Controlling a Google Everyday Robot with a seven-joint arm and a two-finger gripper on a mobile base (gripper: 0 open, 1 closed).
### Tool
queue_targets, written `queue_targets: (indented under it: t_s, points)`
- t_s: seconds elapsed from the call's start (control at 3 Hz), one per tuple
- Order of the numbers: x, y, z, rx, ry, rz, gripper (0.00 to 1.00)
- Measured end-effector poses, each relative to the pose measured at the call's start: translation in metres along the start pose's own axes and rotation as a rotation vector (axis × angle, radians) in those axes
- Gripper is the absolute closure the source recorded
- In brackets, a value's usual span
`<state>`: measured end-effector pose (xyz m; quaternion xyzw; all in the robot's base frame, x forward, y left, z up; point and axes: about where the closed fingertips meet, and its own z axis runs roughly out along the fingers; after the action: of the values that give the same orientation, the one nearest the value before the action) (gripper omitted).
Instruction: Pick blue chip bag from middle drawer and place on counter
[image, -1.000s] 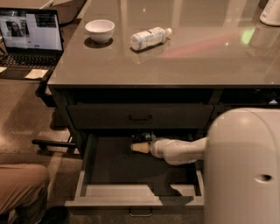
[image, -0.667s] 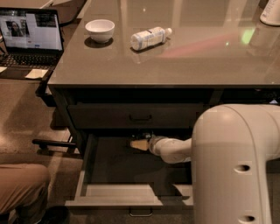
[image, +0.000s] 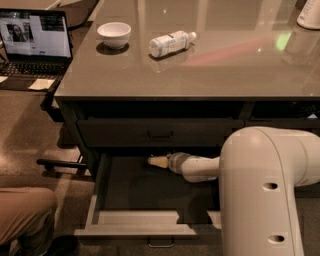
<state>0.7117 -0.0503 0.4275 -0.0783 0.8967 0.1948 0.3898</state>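
Note:
The middle drawer (image: 135, 220) is pulled open below the counter (image: 210, 75), showing a dark floor, pale grey walls and a silver loop handle (image: 161, 244). My gripper (image: 157, 161) reaches into the drawer from the right and sits low at its back, just under the upper drawer front. My white arm (image: 265, 190) fills the lower right and hides the drawer's right part. The blue chip bag is hidden or out of view. No bag lies on the drawer floor that I can see.
On the counter lie a clear plastic bottle (image: 171, 43) and a white bowl (image: 114, 34), with a white object (image: 309, 12) at the far right. The shut upper drawer (image: 160, 134) has a black handle. An open laptop (image: 32, 45) and a person's knee (image: 22, 215) are to the left.
My arm's white housing has shifted left in view. The gripper has moved slightly deeper toward the back of the drawer. Nothing on the counter has moved.

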Motion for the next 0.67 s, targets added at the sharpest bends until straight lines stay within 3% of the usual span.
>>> queue_targets:
  t_s: [0.67]
  points:
    - [-0.010,0.005,0.038,-0.031,-0.006,-0.006,0.00]
